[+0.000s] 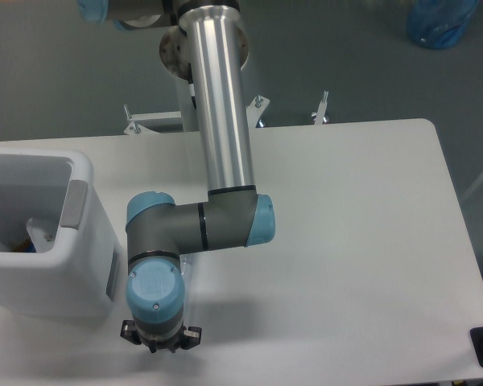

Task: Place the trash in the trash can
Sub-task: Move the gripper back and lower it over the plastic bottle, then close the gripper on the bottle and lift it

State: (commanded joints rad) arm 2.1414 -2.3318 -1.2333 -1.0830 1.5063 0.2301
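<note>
Now: Hand Low Beside the Bin

The hand [159, 338] sits at lower left of the frame, hidden under the wrist; I cannot tell whether it is open or gripping. One bin [80, 241] stands at left on the worktop [362, 233], whitish scrap [39, 233] inside. A clear bottle partly shows under the wrist. Best to rise clear of the rim before crossing over

No text, label, brand, number or sign can be read anywhere. The arm [221, 104], the trash can [44, 233] beside it and the tabletop [362, 241] are seen to carry no legible markings.
</note>
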